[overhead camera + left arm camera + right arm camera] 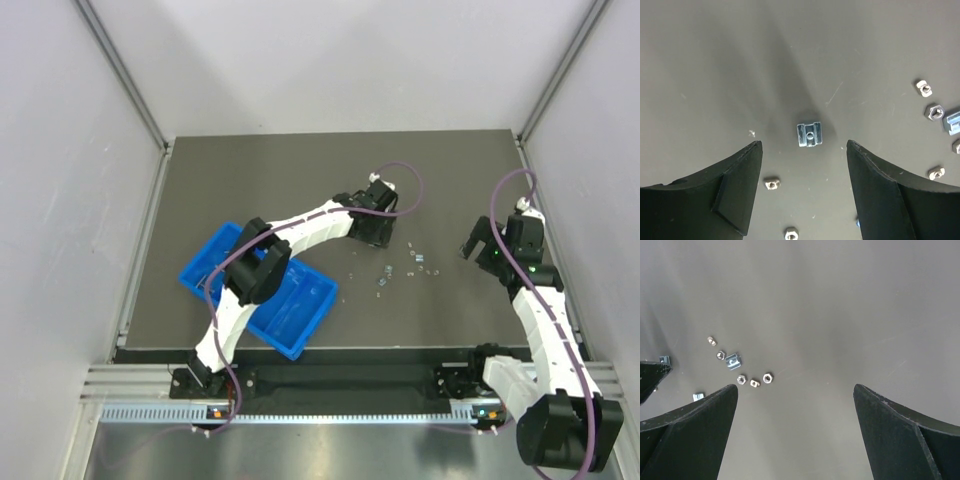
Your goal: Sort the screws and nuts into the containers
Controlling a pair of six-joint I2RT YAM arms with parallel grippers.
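Note:
The blue tray (222, 252) lies at the left under my left arm; its contents are too small to tell. Silver nuts (384, 276) are scattered on the dark mat at centre. My left gripper (378, 243) hovers open over them. In the left wrist view a square slotted nut (809, 135) lies just ahead of the open left gripper (804, 150), with small nuts (771, 184) between the fingers and several more at the right (934, 112). My right gripper (472, 245) is open and empty; its wrist view (795, 387) shows a nut cluster (741, 378) to the left. I can make out no screws.
Grey walls and metal rails enclose the mat on three sides. The tray sits askew near the front left edge. A finger of the left gripper (650, 375) shows at the left edge of the right wrist view, close to the nut cluster.

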